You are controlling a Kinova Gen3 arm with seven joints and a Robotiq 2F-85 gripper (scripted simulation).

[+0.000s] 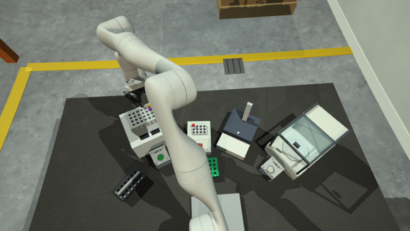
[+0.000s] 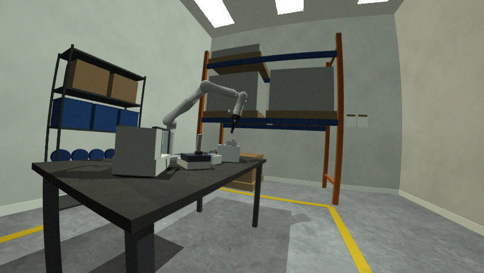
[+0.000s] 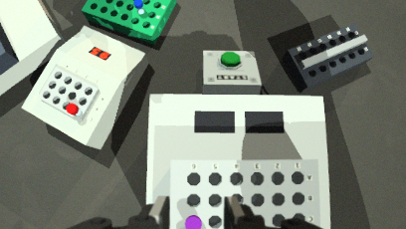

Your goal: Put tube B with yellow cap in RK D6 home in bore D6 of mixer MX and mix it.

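The mixer MX (image 1: 141, 129) is a white box with a grey block of bores; it also shows in the wrist view (image 3: 239, 149). Tube B's yellow cap (image 1: 148, 105) sits in the block's far corner bore, next to a purple-capped tube (image 1: 149, 109) that also shows in the wrist view (image 3: 192, 222). The yellow cap lies below the edge of the wrist view. My gripper (image 3: 196, 212) (image 2: 232, 130) hangs well above that corner, fingers partly apart with nothing between them. The green START key (image 3: 230, 60) is on the mixer's front. Two panels (image 3: 239, 121) on the mixer's top are dark.
The green rack RK (image 3: 130, 15) holds a blue-capped tube. The dry block DB (image 3: 80, 105) holds a red-capped tube (image 3: 72, 109). The dark magnet block MG (image 3: 330, 52) lies in front of the mixer. The spectrophotometer (image 1: 238, 133) and the balance (image 1: 307, 137) stand to the right.
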